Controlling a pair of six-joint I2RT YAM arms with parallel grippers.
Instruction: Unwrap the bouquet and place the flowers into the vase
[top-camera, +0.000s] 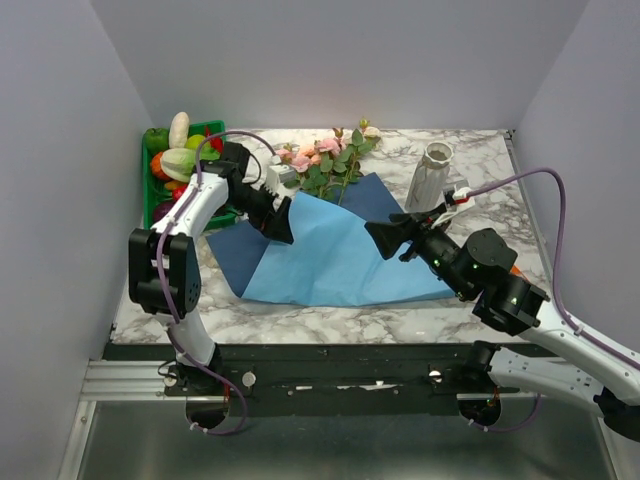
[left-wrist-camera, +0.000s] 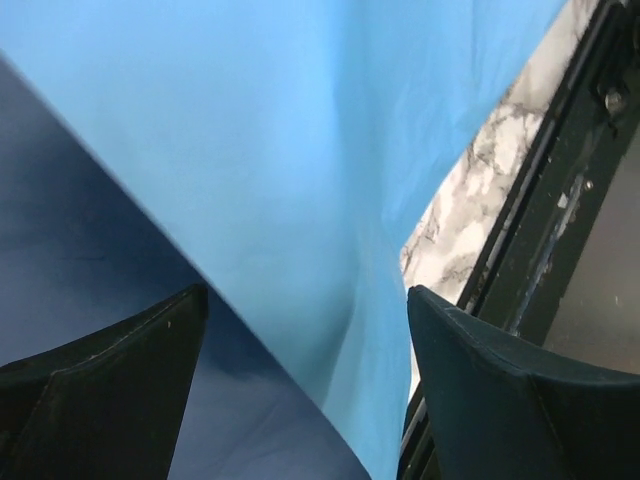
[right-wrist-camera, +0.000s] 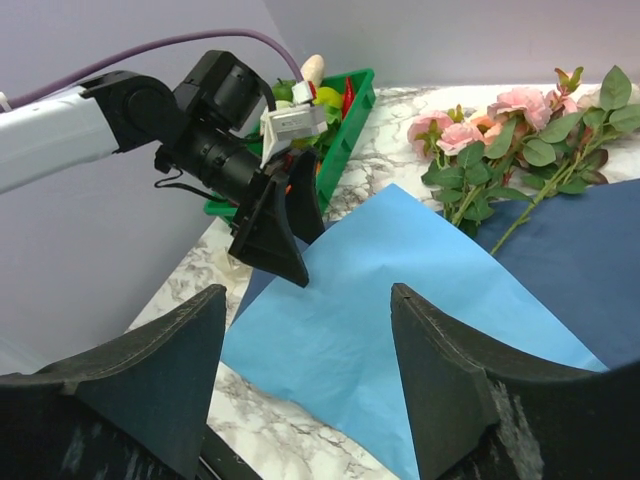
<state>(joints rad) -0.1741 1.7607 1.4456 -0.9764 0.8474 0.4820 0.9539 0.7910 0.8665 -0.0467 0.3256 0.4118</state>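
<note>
left arm (top-camera: 196, 208) and right arm (top-camera: 565, 340): white shells, black joint housings, purple cables (top-camera: 556, 230); black tapered fingers (right-wrist-camera: 170, 375), scuffed.

Green tray (top-camera: 212, 127) — partly behind left arm (top-camera: 190, 210)

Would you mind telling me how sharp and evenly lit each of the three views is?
Top view: soft, even light, all sharp, a faint shadow under the blue paper. Left wrist view: the paper fills most of the frame, nearly featureless, the left fingers soft-edged. Right wrist view: flowers crisp and well lit, the right fingers dark and slightly soft.
</note>
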